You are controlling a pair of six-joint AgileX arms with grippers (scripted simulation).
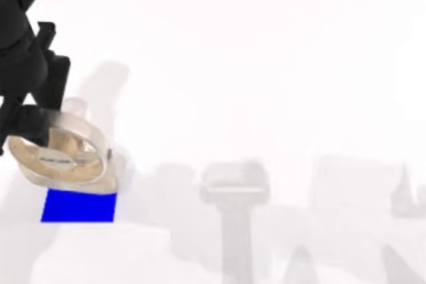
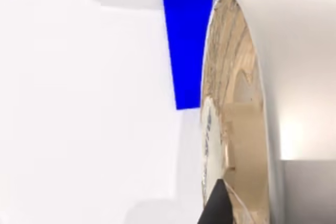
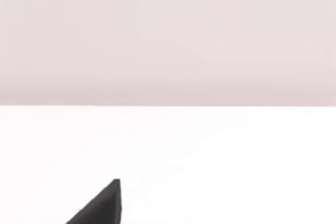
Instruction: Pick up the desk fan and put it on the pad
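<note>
Desk fan (image 1: 63, 157): tilted, ring head clamped in my left gripper (image 1: 40, 131), overlapping the far edge of the pad (image 1: 78, 206) at table's left. Lower it squarely over the blue before releasing. Right arm parked; jaws unreadable.

Desk fan (image 1: 63, 154) looks like polished metal, silver-cream ring glossy with soft highlights, grille face a duller beige with fine ribbing. Pad (image 1: 78, 206) is flat, matt, saturated blue, smooth, no visible texture. Table (image 1: 266, 84) is plain white, smooth, matt; left arm (image 1: 26, 64) reads as black, slightly shiny hard plastic.
</note>
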